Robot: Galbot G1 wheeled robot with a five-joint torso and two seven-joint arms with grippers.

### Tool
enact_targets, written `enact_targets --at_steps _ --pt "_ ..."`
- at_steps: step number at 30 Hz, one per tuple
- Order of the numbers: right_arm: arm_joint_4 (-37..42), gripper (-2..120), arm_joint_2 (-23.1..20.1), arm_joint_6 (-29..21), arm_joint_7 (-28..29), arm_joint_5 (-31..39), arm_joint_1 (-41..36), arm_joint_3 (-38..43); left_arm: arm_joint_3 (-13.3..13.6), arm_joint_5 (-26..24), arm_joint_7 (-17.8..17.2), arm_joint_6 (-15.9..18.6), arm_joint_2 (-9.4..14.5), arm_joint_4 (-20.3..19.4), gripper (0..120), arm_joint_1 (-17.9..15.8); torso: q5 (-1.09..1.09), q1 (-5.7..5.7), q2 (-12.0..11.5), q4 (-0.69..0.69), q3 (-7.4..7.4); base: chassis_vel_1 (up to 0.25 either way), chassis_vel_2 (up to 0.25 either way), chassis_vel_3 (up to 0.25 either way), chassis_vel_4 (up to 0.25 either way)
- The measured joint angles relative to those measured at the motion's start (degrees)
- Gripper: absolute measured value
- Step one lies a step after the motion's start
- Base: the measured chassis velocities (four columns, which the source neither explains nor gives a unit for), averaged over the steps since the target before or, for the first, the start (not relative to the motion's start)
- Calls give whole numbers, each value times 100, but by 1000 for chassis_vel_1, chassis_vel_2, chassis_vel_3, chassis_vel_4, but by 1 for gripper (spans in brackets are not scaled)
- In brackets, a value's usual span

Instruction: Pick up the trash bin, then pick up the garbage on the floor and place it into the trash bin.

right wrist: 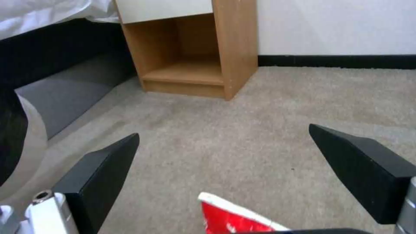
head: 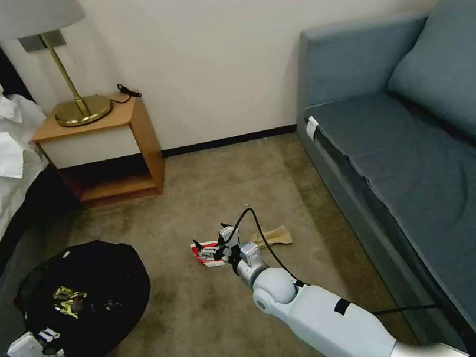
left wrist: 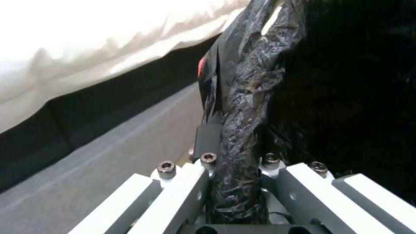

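In front of the wooden nightstand (head: 103, 148), by the bed: low round black-bagged trash bin (head: 91, 296) — left gripper (left wrist: 236, 182) clamped on its rim. Right of bin, on carpet: right gripper (head: 215, 247), jaws apart, over red-white crumpled packet (right wrist: 236, 217) — tan crumpled paper (head: 275, 236) just beyond.

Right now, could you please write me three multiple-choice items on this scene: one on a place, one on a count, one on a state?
1. Where does the red-white packet lie?
A. On the sofa
B. On the carpet at the right gripper
C. On the nightstand

2. How many litter pieces lie loose on the carpet?
A. Two
B. Four
C. None

3. How does the left gripper stand?
A. Open above the carpet
B. Shut on the trash bin
C. Shut on the lamp

Answers: 1 B, the packet sits between the open fingers; 2 A, the packet and the tan paper; 3 B, its fingers clamp the black bag at the rim.
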Motion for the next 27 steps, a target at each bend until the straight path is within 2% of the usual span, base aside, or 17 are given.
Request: enact_targets --at_steps 14,27 --pt "175 100 -122 -17 -8 24 -137 -82 30 102 -16 -29 -87 -37 3 77 -1 0 0 -1 0 -113 118 124 -114" --pt "122 100 -112 -117 -67 -120 -200 -163 -44 114 -18 -74 -99 -40 3 134 -2 0 0 -1 0 -73 68 72 -81"
